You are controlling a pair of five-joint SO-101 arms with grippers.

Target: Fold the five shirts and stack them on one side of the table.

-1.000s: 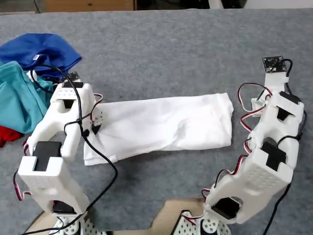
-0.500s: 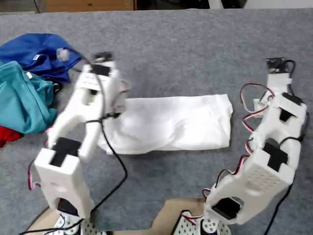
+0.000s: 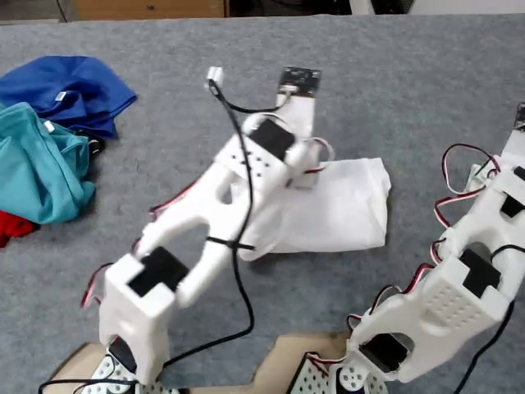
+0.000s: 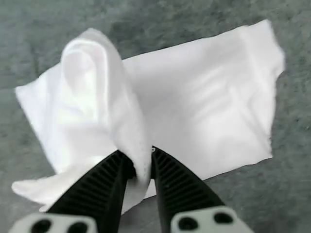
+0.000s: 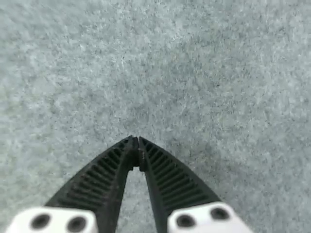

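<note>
Nothing readable here tbh. The blue shirt (image 3: 70, 86), at the far left corner of the tabletop (image 3: 369, 82), has a little white tag (image 3: 61, 97), but any print on it is too small to make out. Same deal with the small tag (image 3: 49, 125) on the teal shirt (image 3: 37, 168) at the left edge.

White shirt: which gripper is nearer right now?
Left. The left gripper is shut on a raised fold of the white shirt, above its middle. The right gripper is shut over bare table, touching no cloth, off past the shirt's right edge.
</note>
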